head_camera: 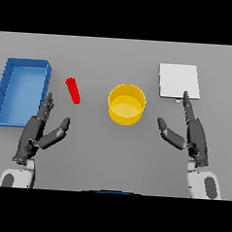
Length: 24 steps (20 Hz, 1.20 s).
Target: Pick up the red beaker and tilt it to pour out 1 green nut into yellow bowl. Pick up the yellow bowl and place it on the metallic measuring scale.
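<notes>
Both your left hand (39, 130) and right hand (192, 132) hang released; the red beaker (73, 90), upper left, seemingly lies tilted, so a careless grasp may spill nuts short of the yellow bowl (126, 105).

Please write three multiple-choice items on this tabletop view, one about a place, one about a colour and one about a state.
1. Where is the red beaker relative to the yellow bowl?
A. to its left
B. inside it
C. to its right

2. What colour is the tray at the table's left side?
A. green
B. blue
C. white

3. What is the left robot hand doing?
A. gripping the beaker
B. lifting the bowl
C. open, holding nothing

Answers:
1 A: the beaker lies between the tray and the bowl.
2 B: its walls and floor are blue.
3 C: its fingers are straight and clear of the beaker.
</notes>
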### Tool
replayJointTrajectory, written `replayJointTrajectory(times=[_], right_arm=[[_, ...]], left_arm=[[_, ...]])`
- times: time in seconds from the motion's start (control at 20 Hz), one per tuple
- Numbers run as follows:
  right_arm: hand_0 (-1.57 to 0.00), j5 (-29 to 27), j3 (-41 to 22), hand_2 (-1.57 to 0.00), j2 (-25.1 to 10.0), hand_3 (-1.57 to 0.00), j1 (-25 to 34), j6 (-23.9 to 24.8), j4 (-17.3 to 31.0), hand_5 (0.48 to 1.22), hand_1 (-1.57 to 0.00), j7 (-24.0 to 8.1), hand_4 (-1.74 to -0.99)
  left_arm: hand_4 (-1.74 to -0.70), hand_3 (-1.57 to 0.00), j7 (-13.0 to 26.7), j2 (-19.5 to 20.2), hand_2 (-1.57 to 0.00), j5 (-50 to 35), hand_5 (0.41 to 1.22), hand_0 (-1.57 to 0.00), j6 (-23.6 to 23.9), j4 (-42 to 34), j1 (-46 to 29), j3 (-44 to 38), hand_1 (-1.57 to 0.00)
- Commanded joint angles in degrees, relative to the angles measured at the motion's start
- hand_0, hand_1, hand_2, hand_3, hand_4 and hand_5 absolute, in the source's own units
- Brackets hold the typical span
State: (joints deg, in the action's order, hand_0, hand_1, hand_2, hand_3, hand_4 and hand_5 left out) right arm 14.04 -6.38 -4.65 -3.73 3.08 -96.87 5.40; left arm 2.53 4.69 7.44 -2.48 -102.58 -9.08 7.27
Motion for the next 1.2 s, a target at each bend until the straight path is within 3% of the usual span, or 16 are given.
replayJointTrajectory(times=[0.0,0.25,0.7,0.8,1.15], right_arm=[[0.0,-0.13,-0.17,0.0,0.04,0.0,-0.36,-0.38,0.04,0.607,0.0,-0.28,-1.131],[0.0,-3.57,0.7,0.0,-0.06,0.0,0.85,-2.92,1.01,0.627,0.0,-0.3,-1.197],[0.0,-3.79,0.86,0.0,-0.27,0.0,-0.07,-3.34,1.23,0.626,0.0,1.37,-1.222],[0.0,-3.6,0.66,0.0,0.25,0.0,0.5,-2.89,1.01,0.627,0.0,0.21,-1.222],[0.0,-4.29,0.72,0.0,0.28,0.0,-0.76,-3.44,0.35,0.638,0.0,0.45,-1.238]], left_arm=[[-1.14,0.0,1.96,-0.2,0.0,0.44,0.65,0.0,0.29,0.93,1.86,0.06,0.0],[-1.16,0.0,3.66,-0.13,0.0,-0.49,0.645,0.0,0.07,10.41,9.72,-2.59,0.0],[-1.19,0.0,-3.19,-0.08,0.0,0.11,0.641,0.0,-0.33,29.22,23.32,-5.96,0.0],[-1.2,0.0,-4.35,-0.49,0.0,1.1,0.651,0.0,0.4,32.09,25.61,-5.96,0.0],[-1.2,0.0,-4.93,-1.29,0.0,3.31,0.671,0.0,3.11,40.96,32.3,-6.94,0.0]])
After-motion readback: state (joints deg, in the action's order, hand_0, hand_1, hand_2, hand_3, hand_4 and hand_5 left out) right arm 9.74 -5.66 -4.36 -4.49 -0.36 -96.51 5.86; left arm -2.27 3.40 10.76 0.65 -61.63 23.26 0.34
